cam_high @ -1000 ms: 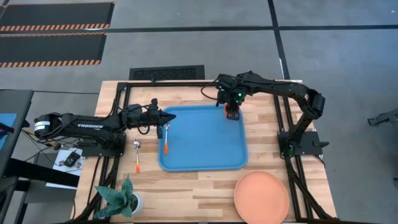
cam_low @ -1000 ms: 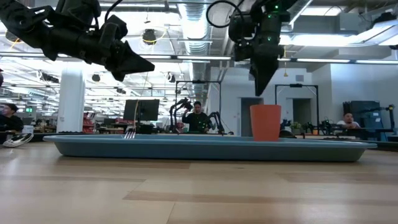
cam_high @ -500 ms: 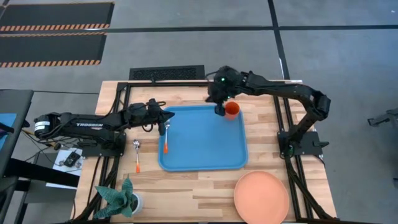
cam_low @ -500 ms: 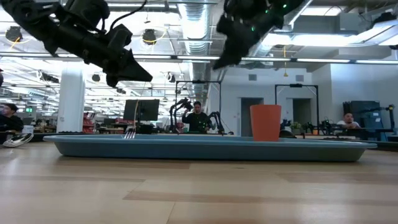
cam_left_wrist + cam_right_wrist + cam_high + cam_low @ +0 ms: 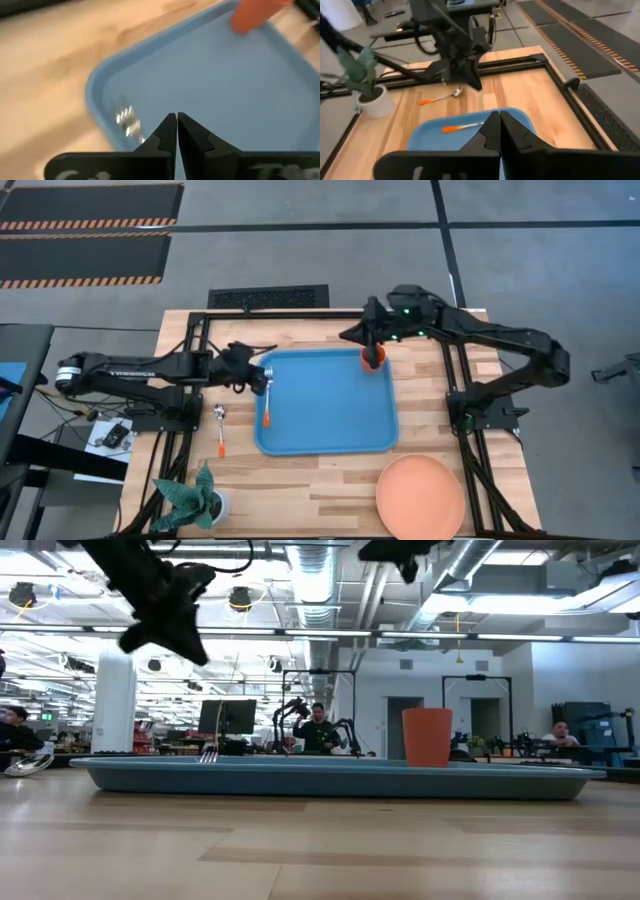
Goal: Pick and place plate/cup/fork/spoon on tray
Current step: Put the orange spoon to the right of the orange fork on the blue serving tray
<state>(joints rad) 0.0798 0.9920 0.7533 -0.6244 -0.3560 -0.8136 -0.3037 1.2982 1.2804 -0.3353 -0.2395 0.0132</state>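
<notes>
The blue tray (image 5: 330, 420) lies mid-table. The orange cup (image 5: 372, 357) stands upright in its far right corner, also seen in the low view (image 5: 427, 737). The fork (image 5: 267, 395) lies on the tray's floor along its left rim, its tines (image 5: 127, 122) toward the far side. Left of the tray, the spoon (image 5: 220, 430) lies on the wood. The salmon plate (image 5: 420, 498) rests at the near right. My left gripper (image 5: 176, 120) is shut, hovering above the tray's far left corner (image 5: 264, 378). My right gripper (image 5: 499, 120) is shut, raised just beyond the tray's far edge, left of the cup (image 5: 347, 335).
A white pot with a green plant (image 5: 200, 500) stands at the near left corner. Black frame rails (image 5: 300, 313) run along the far edge and both sides. People and other arms show in the room behind the table.
My right gripper has risen from just above the cup, tipped from pointing down to nearly level, and drawn toward the far edge. The cup stays upright on the tray. My left gripper has pulled back toward the table's left edge.
</notes>
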